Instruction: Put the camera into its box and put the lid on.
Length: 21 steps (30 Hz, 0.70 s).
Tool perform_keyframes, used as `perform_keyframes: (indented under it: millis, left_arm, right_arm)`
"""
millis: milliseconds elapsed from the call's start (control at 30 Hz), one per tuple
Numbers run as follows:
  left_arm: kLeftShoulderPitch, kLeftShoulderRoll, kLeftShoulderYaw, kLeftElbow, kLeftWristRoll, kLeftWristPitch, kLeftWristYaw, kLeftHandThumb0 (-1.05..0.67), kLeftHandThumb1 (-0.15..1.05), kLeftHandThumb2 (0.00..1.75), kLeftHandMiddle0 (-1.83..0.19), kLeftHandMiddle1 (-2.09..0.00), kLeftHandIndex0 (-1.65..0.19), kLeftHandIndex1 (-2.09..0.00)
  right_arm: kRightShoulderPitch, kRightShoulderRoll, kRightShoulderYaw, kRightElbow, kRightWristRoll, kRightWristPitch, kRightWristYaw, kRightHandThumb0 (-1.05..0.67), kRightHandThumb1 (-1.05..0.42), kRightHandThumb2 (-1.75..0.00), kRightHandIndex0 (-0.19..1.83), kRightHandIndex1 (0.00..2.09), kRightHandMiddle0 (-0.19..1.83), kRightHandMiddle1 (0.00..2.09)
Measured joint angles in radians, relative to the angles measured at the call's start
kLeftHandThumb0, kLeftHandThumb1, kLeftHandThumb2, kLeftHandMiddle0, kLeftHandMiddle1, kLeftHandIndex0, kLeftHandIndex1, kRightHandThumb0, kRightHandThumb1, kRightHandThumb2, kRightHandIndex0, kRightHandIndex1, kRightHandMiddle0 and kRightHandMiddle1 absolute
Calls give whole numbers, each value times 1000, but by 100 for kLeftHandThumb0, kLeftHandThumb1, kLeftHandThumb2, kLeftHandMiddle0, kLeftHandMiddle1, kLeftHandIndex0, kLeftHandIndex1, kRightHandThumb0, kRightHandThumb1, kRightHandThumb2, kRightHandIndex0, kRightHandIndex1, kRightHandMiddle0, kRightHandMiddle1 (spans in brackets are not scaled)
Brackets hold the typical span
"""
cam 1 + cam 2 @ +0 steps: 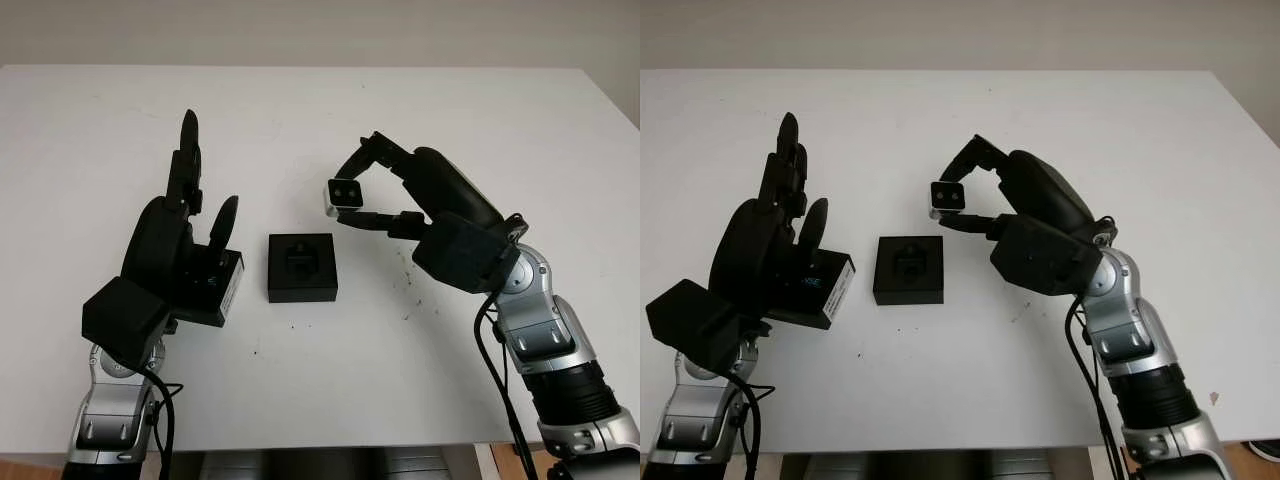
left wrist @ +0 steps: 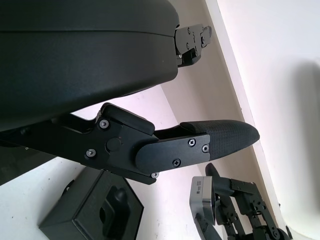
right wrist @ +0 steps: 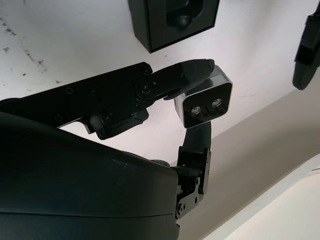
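1. A white table [image 1: 320, 110] carries a small square black box [image 1: 302, 267] with a moulded recess in its top, lying open near the middle of the table, between the 2 arms
2. The right hand [image 1: 352, 195] is above the table, just beyond and to the right of the box, with its black fingers [image 3: 175, 82] clamped on a small silver-grey rectangular camera [image 1: 345, 194]
3. The camera is held clear of the table surface, and its dark front face with 2 round lenses [image 3: 206, 105] is turned toward the robot's head
4. In the right wrist view 1 finger lies along one side of the camera body and another presses the opposite side
5. The camera is not in the box; it hangs apart from it, up and to the right of the box's far right corner
6. The left hand [image 1: 195, 215] is to the left of the box, raised on edge with its fingers pointing away from the robot, released and gripping nothing
7. A flat black lid [image 1: 226, 285] with a white label on its edge sits below the left hand, left of the box and apart from it; whether the hand touches it cannot be told
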Motion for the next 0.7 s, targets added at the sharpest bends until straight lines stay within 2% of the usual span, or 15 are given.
perform_keyframes:
  millis: [67, 133, 167, 200, 267, 300, 400, 700]
  left_arm:
    - [0, 0, 0, 0, 3, 2, 1, -77, 105, 60, 19, 0, 19, 0]
    - [1, 0, 1, 0, 5, 3, 2, -76, 105, 60, 19, 0, 19, 0]
    - [1, -1, 0, 0, 6, 4, 2, -76, 105, 60, 19, 0, 19, 0]
    - [0, -2, -2, 0, 7, 4, 2, -76, 105, 60, 19, 0, 19, 0]
    - [1, -3, -2, 0, 7, 5, 2, -76, 105, 60, 19, 0, 19, 0]
    - [1, -3, -2, -1, 8, 5, 3, -76, 105, 61, 19, 0, 19, 0]
    - [0, -3, -3, -1, 8, 10, 3, -76, 105, 61, 19, 0, 19, 0]
    - [1, -4, -10, -3, 10, 28, 3, -76, 105, 61, 19, 0, 19, 0]
  right_arm:
    - [5, 15, 7, -1, -4, 0, -9, -40, -105, -23, 20, 4, 27, 153]
    - [2, 33, 19, 46, -13, -34, -38, -44, -105, -23, 19, 4, 29, 142]
    - [-21, 42, 31, 123, -20, -85, -68, -60, -105, -32, 8, 2, 28, 158]
    - [-39, 50, 37, 206, -27, -120, -95, -77, -105, -42, 3, 1, 25, 186]
    - [-61, 62, 49, 366, -49, -190, -160, -86, -105, -49, 4, 0, 23, 203]
    - [-57, 66, 57, 391, -62, -193, -173, -85, -105, -49, 7, 0, 24, 207]
    - [-44, 85, 76, 350, -94, -166, -185, -79, -105, -46, 14, 0, 24, 209]
    - [24, 112, 116, 85, -222, 32, -176, -62, -105, -37, 25, 0, 12, 205]
